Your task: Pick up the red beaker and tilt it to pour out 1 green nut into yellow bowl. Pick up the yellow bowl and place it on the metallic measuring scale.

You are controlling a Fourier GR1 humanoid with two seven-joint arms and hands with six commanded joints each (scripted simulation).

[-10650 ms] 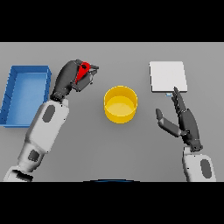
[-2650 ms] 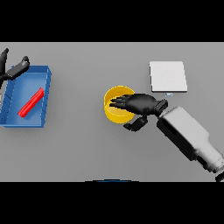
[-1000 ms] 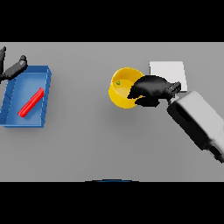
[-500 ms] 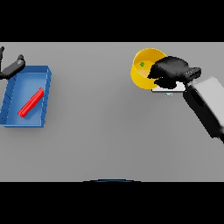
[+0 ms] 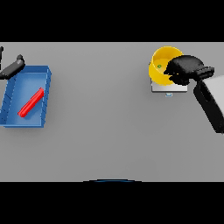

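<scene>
At the table's (image 5: 109, 131) far left edge, the robot's left hand (image 5: 12, 69) shows only in part, a dark thumb and palm reaching in over the far left corner of the open blue rectangular tray (image 5: 43, 98); whether its fingers are straight or curled cannot be told. It holds nothing that can be seen. Inside that tray lies the red beaker (image 5: 30, 103), flat on its side and slanting from the tray's near left toward its far right, apart from the left hand.

Across the bare grey middle of the table and over toward the far right corner sits the square metallic measuring scale (image 5: 169, 88), of which only the near strip shows. Over it is the round yellow bowl (image 5: 162, 65), tilted a little so that its inside faces the camera, with 1 small green nut (image 5: 159, 66) lying on the bottom. Whether the bowl rests on the scale's plate or hangs just above it cannot be told.

The robot's right hand (image 5: 186, 69) is clamped on the bowl's right rim, dark fingers curled over it, the white and grey forearm running off toward the right edge.
</scene>
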